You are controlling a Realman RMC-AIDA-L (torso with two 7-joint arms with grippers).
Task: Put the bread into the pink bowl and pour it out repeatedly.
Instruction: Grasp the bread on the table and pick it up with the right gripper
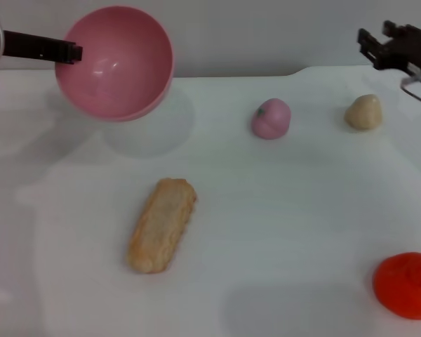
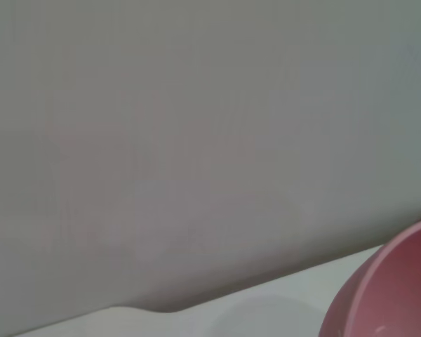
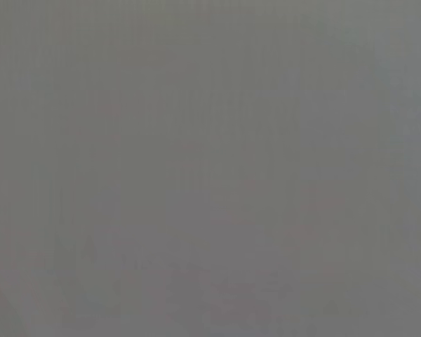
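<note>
One pink bowl (image 1: 116, 63), the largest thing here, hangs tipped above the tabletop (image 1: 281, 203), the left gripper (image 1: 74, 51) fingers clamped on its rim, its empty mouth turned up toward the head camera, while the bread lies flat well below and clear of those fingers. Smaller bystanders, an orange-red round thing (image 1: 407, 284), a pink peach toy (image 1: 271, 118) and a beige lump (image 1: 364, 111), lie well off, the lump just under the right gripper (image 1: 386, 45) parked aloft, whose fingers are part open; nothing blocks the loaf.

The white table (image 1: 266, 210) carries the bread (image 1: 162, 225) below the left gripper (image 1: 76, 52), a pink toy (image 1: 271, 118), a beige lump (image 1: 364, 111) under the right gripper (image 1: 370, 42), and an orange round thing (image 1: 407, 284).
</note>
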